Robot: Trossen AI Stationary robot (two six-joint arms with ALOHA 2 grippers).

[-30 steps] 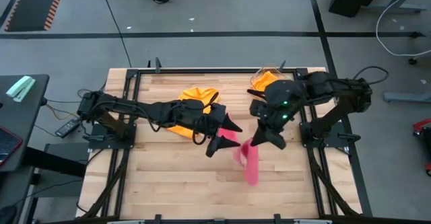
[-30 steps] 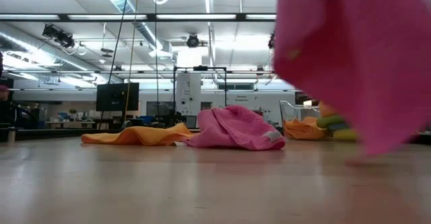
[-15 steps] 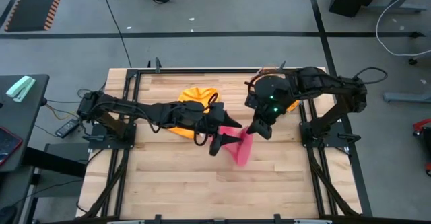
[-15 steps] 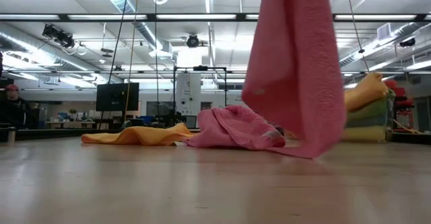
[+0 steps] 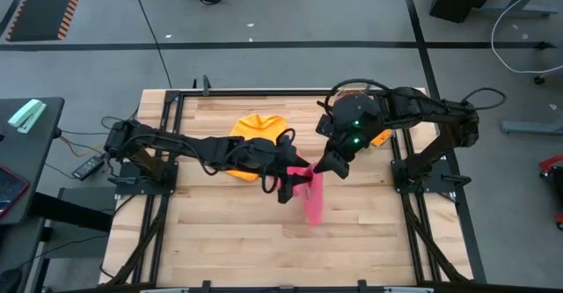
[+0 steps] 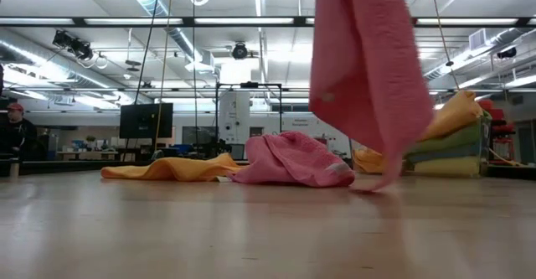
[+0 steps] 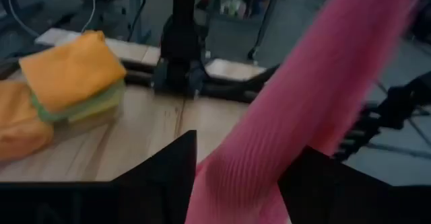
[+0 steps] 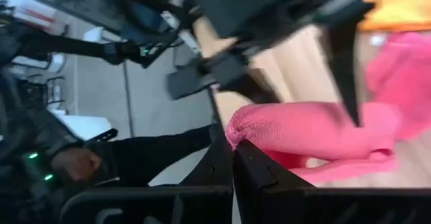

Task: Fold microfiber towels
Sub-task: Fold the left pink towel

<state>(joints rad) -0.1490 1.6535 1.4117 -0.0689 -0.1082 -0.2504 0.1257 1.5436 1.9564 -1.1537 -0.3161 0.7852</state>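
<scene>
- The right jaws [image 5: 324, 172] are pinching a top edge of a pink towel [image 5: 313, 198] and holding it up in the air over the worktop [image 5: 229, 240].
- The pink towel is hanging straight down from those jaws like a soft flag, with its bottom end just about brushing the wood.
- The left jaws [image 5: 290, 186] are standing partly open, right beside the hanging cloth. In the left wrist view the pink cloth is running between the two dark fingers [image 7: 165, 177], but they are not squeezing it yet.
- I think the towel is very light and floppy. It is bending and swinging easily, so it will not keep a shape by itself.
- It looks fuzzy, not slippery, so a small pinch should be enough.
- A good place to grab is a corner or edge, near where the right jaws are holding, so the cloth can be pulled flat.
- An orange towel [image 5: 255, 128] and another pink one [image 6: 295, 161] are lying rumpled behind the jaws.
- A stack of folded towels [image 6: 456, 136] is sitting far off to the side.
</scene>
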